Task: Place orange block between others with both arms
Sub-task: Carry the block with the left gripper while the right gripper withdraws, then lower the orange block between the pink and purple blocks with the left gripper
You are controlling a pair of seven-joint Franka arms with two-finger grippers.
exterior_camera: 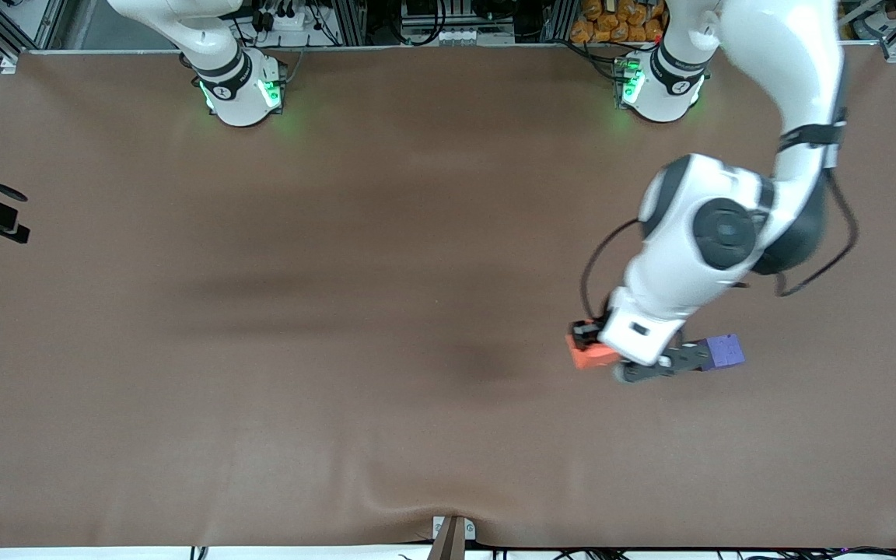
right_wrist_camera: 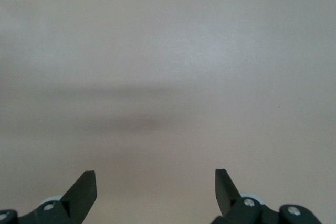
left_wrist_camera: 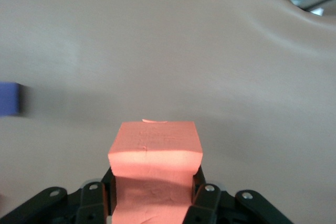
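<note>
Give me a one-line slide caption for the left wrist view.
Left gripper shut on the orange block above the brown table, purple-blue block at the frame's edge.

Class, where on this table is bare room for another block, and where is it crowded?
Bare: the table from the orange block toward the right arm's end, and the strip nearer the front camera. Crowded: the left claw, shut on the orange block, beside the purple block. The right claw hangs open over bare table.
</note>
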